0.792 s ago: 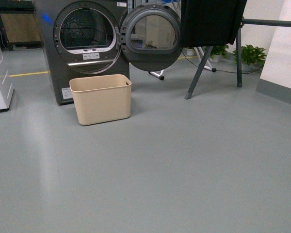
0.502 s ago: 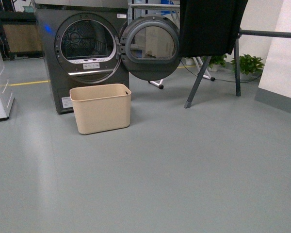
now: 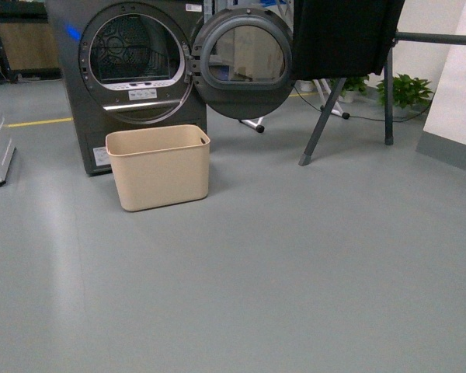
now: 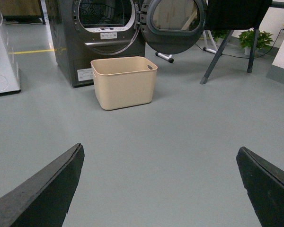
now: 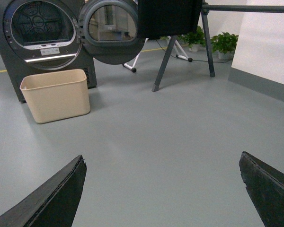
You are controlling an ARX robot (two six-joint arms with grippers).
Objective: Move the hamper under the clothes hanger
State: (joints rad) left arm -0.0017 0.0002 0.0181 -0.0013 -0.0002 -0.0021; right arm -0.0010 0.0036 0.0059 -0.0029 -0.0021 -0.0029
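- Ahead of the left gripper (image 4: 159, 149), and well apart from it, the hamper (image 4: 124, 82) stands upright on the grey floor (image 4: 189, 127).
- Left gripper: its two dark fingers (image 4: 47, 189) are spread wide. Only bare floor shows between them and they grip nothing.
- Right gripper (image 5: 162, 157): its fingers (image 5: 270, 189) are spread just as wide and also hold nothing.
- From the right gripper the hamper (image 5: 56, 94) sits ahead and toward the robot's left, again well apart.
- Hamper (image 3: 158, 167): a beige plastic tub with rounded corners and a slot handle visible near the rim of one short side.
- It sits just in front of the dark grey dryer (image 3: 66, 85), near the dryer's base. I cannot tell whether the two touch.
- The round dryer door (image 3: 243, 62) is swung open and hangs above the floor, just past the hamper's far corner on the robot's right.
- Clothes hanger (image 3: 324, 116): a dark grey rack farther from both grippers than the hamper, toward the robot's right. Its legs are slanted and its horizontal bar runs off the frame edge.
- A black garment (image 3: 343, 35) is draped over the bar near the dryer door.
- The hamper and the clothes hanger are well apart, so the hamper is not yet beneath the bar.
- Potted plants (image 3: 408, 89) stand beyond the hanger, by the wall.
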